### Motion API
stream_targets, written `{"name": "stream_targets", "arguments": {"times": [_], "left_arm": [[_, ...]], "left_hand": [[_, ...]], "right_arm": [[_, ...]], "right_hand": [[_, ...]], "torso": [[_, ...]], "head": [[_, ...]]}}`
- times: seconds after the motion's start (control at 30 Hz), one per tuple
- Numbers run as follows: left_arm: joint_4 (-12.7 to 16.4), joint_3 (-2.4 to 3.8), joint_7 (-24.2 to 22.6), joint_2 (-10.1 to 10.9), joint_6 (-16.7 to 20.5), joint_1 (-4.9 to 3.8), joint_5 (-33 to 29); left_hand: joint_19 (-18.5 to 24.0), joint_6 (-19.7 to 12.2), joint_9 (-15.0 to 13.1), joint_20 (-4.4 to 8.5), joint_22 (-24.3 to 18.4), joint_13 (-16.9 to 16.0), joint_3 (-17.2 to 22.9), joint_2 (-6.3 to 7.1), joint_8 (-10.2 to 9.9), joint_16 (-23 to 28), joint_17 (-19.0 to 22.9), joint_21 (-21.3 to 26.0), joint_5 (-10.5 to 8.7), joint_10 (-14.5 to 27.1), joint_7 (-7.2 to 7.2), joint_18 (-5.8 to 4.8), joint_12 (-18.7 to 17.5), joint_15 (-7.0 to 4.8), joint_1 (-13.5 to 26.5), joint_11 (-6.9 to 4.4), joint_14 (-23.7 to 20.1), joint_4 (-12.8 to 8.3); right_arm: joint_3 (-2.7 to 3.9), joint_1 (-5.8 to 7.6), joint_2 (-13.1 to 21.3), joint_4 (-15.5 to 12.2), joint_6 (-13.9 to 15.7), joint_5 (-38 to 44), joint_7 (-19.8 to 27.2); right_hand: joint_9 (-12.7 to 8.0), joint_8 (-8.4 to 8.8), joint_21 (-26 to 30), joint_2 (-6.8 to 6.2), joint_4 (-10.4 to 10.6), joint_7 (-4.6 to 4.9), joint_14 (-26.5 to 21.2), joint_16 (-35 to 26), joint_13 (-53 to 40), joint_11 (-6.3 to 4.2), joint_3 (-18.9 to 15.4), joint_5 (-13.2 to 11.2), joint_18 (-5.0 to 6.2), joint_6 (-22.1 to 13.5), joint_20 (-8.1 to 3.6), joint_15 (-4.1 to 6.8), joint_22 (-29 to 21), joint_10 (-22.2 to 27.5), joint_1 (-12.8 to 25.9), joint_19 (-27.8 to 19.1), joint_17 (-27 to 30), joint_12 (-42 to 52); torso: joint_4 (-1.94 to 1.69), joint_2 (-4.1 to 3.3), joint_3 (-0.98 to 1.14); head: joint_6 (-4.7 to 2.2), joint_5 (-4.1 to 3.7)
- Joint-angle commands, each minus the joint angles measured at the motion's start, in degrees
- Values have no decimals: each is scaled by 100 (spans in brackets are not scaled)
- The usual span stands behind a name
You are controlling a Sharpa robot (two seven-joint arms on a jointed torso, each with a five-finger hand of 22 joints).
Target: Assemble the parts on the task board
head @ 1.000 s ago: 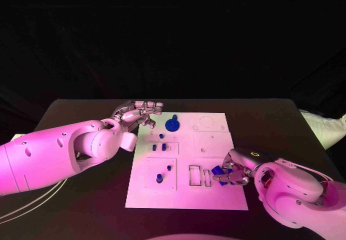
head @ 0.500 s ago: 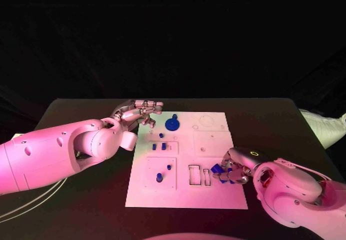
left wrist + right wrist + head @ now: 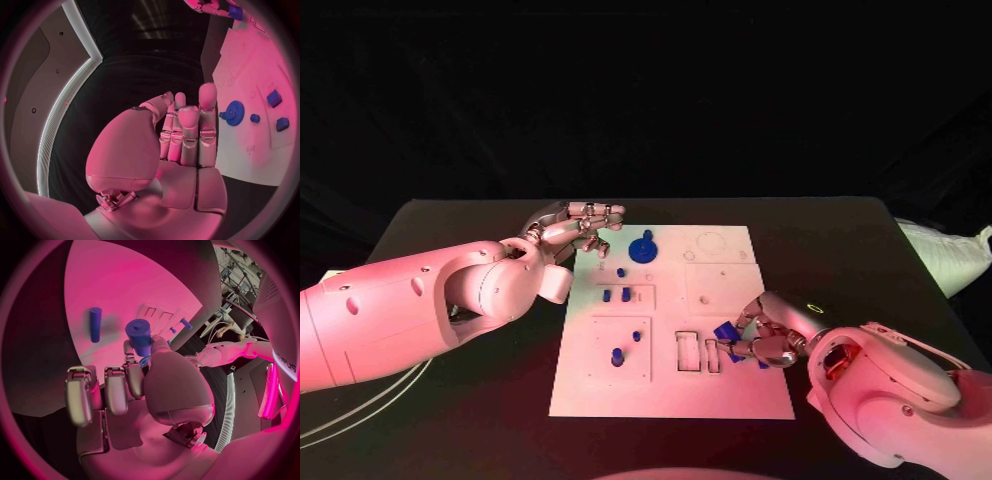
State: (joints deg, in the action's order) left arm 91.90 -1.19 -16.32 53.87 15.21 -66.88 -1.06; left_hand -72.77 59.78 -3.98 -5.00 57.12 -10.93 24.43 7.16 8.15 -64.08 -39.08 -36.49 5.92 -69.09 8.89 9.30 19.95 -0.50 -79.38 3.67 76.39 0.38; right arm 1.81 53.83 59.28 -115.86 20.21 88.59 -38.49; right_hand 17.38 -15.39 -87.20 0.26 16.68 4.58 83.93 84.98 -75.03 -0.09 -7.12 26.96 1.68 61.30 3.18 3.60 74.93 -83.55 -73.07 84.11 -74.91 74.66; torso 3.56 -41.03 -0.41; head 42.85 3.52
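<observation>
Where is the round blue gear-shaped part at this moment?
In the head view, the round blue gear lies at the far end of the white task board, just beside the left hand, which is not touching it.

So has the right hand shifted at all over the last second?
Yes. The right hand, holding a blue part, has edged toward the task board's two slots.

Both arms are clad in smooth, rounded white shells, bulging at the forearm and narrowing toward the wrist. The left arm [image 3: 423,305] shows a few small dark screw holes along its shell. The right arm [image 3: 891,385] bears a small glowing ring mark near the wrist. Each ends in a silver metal robot hand, left [image 3: 577,226] and right [image 3: 759,338], with segmented fingers, pale rounded pads at the fingertips [image 3: 207,95], and a smooth domed thumb cover.
</observation>
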Motion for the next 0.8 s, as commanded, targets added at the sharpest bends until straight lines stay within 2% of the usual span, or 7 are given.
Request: {"name": "stream_targets", "arguments": {"times": [0.03,0.33,0.47,0.53,0.63,0.7,0.8], "left_arm": [[15,3,-30,-13,-115,-1,14],[19,3,-24,-18,-120,-1,14],[19,3,-23,-22,-121,-1,14],[19,3,-22,-28,-123,-1,14],[18,3,-21,-33,-123,-1,14],[14,3,-22,-33,-116,-1,14],[11,3,-27,-34,-96,-1,14]], "left_hand": [[-42,6,8,4,5,-6,-41,-61,29,-33,-2,22,0,36,-30,28,12,-44,-12,-14,1,-1],[-42,6,8,4,5,-6,-41,-61,29,-33,-2,22,0,36,-30,28,12,-44,-12,-14,1,-1],[-42,6,8,4,5,-6,-41,-61,29,-33,-2,22,0,36,-30,28,12,-44,-12,-14,1,-1],[-42,6,8,4,5,-6,-41,-61,29,-33,-2,22,0,36,-30,28,12,-44,-12,-14,1,-1],[-42,6,8,4,5,-6,-41,-61,29,-33,-2,22,0,36,-30,28,12,-44,-12,-14,1,-1],[-42,6,8,4,5,-6,-41,-61,29,-33,-2,22,0,36,-30,28,12,-44,-12,-14,1,-1],[-44,0,9,4,4,-26,-46,-64,29,-40,-5,27,1,65,-28,28,42,-44,-14,-11,2,-5]], "right_arm": [[3,1,-58,-29,179,-543,66],[1,2,-356,89,-117,-842,25],[0,2,-516,180,-209,-840,-45],[-1,2,-574,231,-254,-824,-74],[-1,2,-639,292,-323,-797,-107],[-1,2,-668,311,-353,-778,-119],[-1,2,-708,329,-380,-748,-126]], "right_hand": [[218,-23,-25,98,0,-48,397,-3,-334,-20,-43,50,-57,-10,-45,28,1135,-18,9,272,-347,3],[290,-59,-25,131,8,-63,398,-4,-355,-31,-135,108,-57,6,-51,36,1136,-39,163,273,-349,9],[349,-97,-24,171,8,-86,396,-11,-355,-48,-206,64,-57,44,-60,48,1135,-45,293,272,-339,-9],[373,-107,-21,179,7,-93,395,-14,-351,-54,-245,17,-56,51,-65,54,1133,-44,352,270,-335,-23],[396,-115,-21,187,6,-99,395,-16,-350,-59,-275,-33,-56,52,-70,58,1133,-44,388,270,-333,-33],[408,-120,-20,192,5,-102,395,-17,-351,-62,-287,-58,-56,57,-72,61,1132,-45,401,270,-333,-36],[435,-130,-21,203,4,-109,395,-18,-353,-68,-317,-122,-56,62,-77,66,1135,-46,428,272,-332,-43]], "torso": [[-10,-5,-4],[-8,-14,-4],[-1,-8,-5],[-4,-8,-9],[-15,-6,-13],[-5,-8,-2],[6,-8,0]], "head": [[10,8],[16,26],[15,19],[2,-9],[7,0],[12,8],[16,21]]}}
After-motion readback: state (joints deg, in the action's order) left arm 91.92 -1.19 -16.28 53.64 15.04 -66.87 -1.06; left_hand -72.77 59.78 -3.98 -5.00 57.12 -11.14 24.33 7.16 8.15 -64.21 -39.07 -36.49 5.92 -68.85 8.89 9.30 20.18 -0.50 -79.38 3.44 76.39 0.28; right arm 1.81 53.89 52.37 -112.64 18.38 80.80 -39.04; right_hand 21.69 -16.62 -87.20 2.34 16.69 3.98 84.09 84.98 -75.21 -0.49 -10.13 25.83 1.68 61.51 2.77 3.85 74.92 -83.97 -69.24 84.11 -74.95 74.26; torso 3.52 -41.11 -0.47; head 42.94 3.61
